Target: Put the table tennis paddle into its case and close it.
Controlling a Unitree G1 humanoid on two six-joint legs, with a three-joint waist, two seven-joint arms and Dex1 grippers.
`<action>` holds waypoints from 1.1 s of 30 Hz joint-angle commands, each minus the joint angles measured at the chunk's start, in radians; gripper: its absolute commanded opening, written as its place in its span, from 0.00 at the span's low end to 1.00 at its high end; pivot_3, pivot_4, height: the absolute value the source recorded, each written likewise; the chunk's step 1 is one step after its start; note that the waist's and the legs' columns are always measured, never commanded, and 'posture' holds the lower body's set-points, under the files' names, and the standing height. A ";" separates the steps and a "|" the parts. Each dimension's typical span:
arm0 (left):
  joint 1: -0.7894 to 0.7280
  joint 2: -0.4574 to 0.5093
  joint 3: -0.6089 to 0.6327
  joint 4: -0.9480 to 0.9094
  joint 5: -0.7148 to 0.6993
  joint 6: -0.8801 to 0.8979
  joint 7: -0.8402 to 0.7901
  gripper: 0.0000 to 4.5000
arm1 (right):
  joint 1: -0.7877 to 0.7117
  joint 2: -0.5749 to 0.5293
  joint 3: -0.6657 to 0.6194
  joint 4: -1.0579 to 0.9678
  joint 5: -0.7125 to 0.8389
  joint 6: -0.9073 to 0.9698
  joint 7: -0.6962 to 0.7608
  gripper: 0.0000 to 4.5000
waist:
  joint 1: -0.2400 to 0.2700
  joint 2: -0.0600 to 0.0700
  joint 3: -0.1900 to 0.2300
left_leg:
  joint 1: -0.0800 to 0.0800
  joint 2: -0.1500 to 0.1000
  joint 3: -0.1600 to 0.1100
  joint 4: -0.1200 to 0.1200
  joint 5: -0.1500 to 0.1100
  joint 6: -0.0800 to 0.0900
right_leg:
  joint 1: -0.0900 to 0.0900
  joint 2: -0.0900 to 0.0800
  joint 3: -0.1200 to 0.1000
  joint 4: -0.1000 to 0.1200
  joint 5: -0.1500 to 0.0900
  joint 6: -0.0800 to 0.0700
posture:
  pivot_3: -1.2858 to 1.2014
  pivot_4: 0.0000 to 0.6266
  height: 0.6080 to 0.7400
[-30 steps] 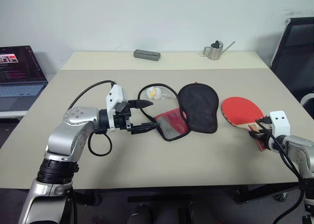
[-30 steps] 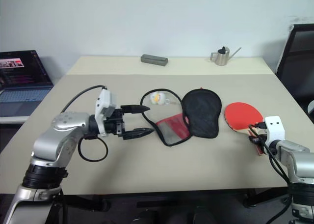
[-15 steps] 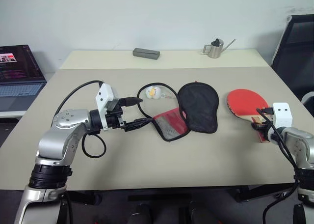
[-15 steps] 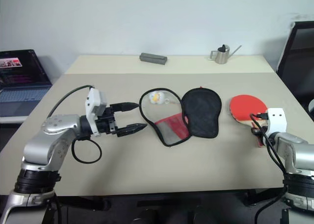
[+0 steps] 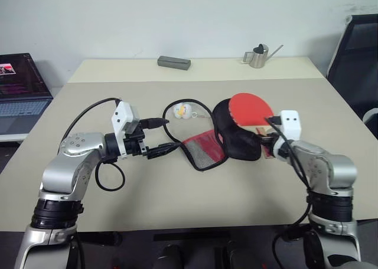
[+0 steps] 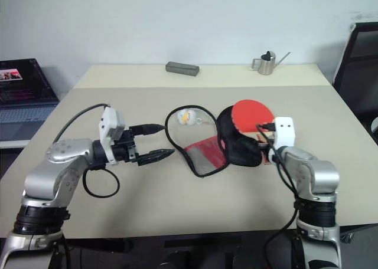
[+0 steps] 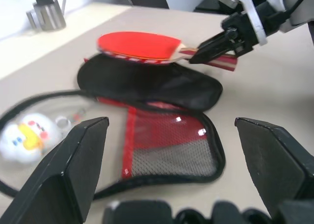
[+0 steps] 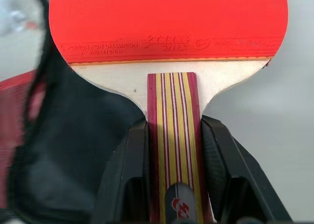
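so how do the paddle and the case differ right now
The table tennis paddle is held off the table by its striped wooden handle in the right claw; the case lies flat on the table, touched by neither claw. The paddle is one rigid disc with a smooth red face; the case is soft and spread open, one half showing black lining, the other red with black mesh. Both share a rounded paddle outline and red colour.

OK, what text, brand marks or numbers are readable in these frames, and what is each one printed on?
"POWER FOR CHAMPION": in small letters along the lower edge of the table tennis paddle's red rubber.
Characters and a round logo beside it: too stylised to read.
Red mark at the paddle handle's butt: unreadable.
Laptop screen: text too small to read.
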 commanded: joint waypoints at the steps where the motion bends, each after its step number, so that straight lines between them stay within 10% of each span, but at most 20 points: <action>1: -0.009 0.018 0.044 -0.029 -0.017 -0.015 0.006 1.00 | -0.044 0.049 0.025 0.005 -0.025 -0.069 -0.036 0.24 | 0.001 0.000 0.000 | 0.000 0.000 0.000 0.000 0.000 0.000 | 0.000 0.000 0.000 0.000 0.000 0.000 | 0.52 0.24 1.00; 15: 0.005 0.011 0.042 -0.048 -0.014 -0.017 0.027 1.00 | -0.136 0.051 0.093 0.354 -0.134 -0.347 -0.017 0.24 | -0.002 0.000 0.000 | 0.000 0.000 0.000 0.000 0.000 0.000 | 0.000 0.000 0.000 0.000 0.000 0.000 | 0.52 0.24 1.00; 33: 0.004 0.007 0.041 -0.043 -0.013 -0.026 0.026 1.00 | -0.078 0.073 0.119 0.252 -0.139 -0.276 -0.007 0.24 | -0.002 0.000 0.000 | 0.001 0.000 0.000 0.000 0.000 0.000 | 0.000 0.000 0.000 0.001 0.000 0.000 | 0.52 0.24 1.00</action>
